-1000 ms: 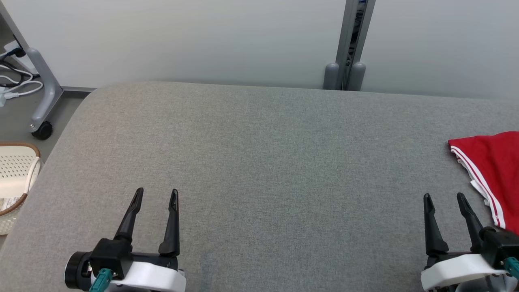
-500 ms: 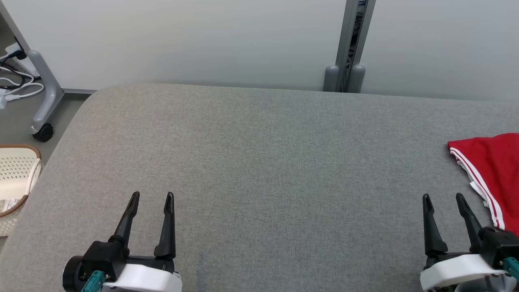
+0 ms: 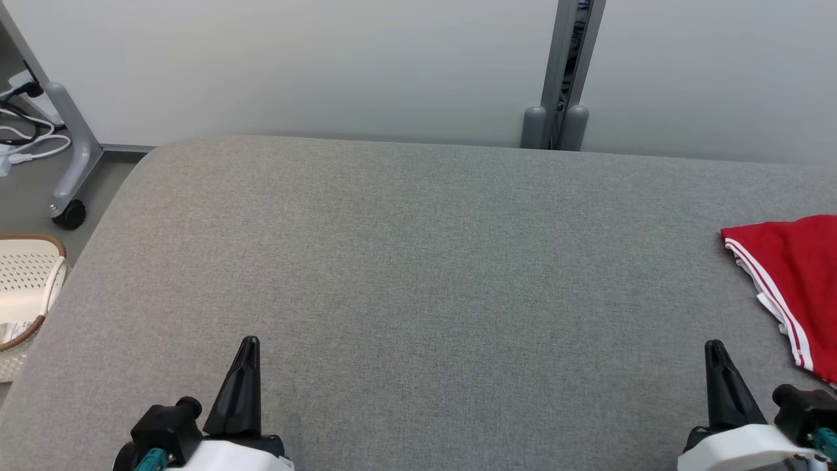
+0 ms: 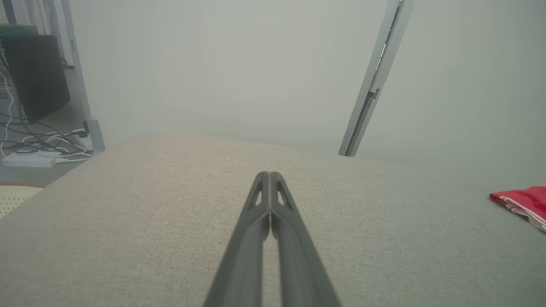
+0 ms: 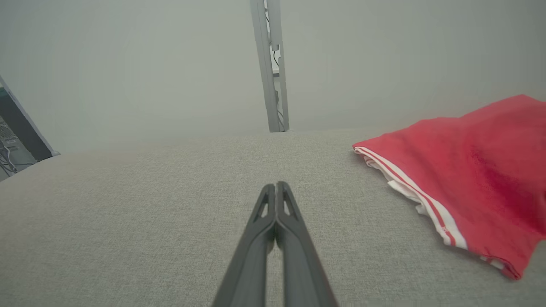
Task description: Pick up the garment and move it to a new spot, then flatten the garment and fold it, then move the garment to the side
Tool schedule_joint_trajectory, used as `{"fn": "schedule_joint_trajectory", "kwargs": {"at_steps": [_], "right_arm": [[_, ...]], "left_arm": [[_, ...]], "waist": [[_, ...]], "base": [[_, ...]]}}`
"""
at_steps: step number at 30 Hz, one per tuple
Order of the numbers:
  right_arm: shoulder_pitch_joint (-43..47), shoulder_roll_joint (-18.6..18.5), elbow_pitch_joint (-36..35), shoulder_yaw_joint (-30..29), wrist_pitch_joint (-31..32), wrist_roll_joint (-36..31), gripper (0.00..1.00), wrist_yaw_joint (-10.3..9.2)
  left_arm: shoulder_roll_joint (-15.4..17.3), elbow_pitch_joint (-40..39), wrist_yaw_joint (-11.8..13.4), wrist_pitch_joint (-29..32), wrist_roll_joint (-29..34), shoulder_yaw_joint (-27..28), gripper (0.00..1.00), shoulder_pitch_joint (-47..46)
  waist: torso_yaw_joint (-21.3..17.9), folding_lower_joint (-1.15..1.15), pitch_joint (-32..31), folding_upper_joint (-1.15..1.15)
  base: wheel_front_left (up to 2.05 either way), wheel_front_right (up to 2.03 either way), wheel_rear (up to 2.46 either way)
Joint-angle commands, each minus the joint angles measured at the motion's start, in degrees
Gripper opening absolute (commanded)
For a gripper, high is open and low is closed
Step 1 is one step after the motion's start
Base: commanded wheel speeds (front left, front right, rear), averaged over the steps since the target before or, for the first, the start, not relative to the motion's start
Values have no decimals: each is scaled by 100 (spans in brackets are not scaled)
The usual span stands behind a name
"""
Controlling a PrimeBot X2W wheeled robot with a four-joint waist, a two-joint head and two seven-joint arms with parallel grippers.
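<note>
The garment [image 3: 801,275] is red with white stripes and lies folded at the right edge of the grey padded table [image 3: 418,261]. It also appears in the right wrist view [image 5: 469,179] and far right in the left wrist view [image 4: 522,200]. My left gripper [image 3: 247,347] is shut and empty at the table's near left; its fingers [image 4: 268,187] are pressed together. My right gripper [image 3: 715,350] is shut and empty at the near right, a little left of the garment, fingers [image 5: 276,196] touching each other.
A white perforated basket [image 3: 23,288] stands on the floor at the left. A wheeled grey stand leg [image 3: 68,163] and cables sit at the back left. A grey post [image 3: 562,78] rises behind the table against the pale wall.
Both grippers have gone from open to shut and have come down slightly. The garment has not moved.
</note>
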Motion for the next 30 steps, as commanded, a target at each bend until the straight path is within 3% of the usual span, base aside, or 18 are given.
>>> {"fn": "schedule_joint_trajectory", "kwargs": {"at_steps": [1, 30], "right_arm": [[-130, -42, -75, -100, 99, 339, 0, 0], [-176, -76, -277, -544, 887, 3205, 0, 0]], "left_arm": [[19, -54, -26, 52, -341, 8, 0, -165], [44, 469, -226, 621, -3086, 19, 0, -786]], "waist": [[-10, 0, -1, 0], [-142, 0, -19, 0]], "base": [[0, 0, 0], [0, 0, 0]]}}
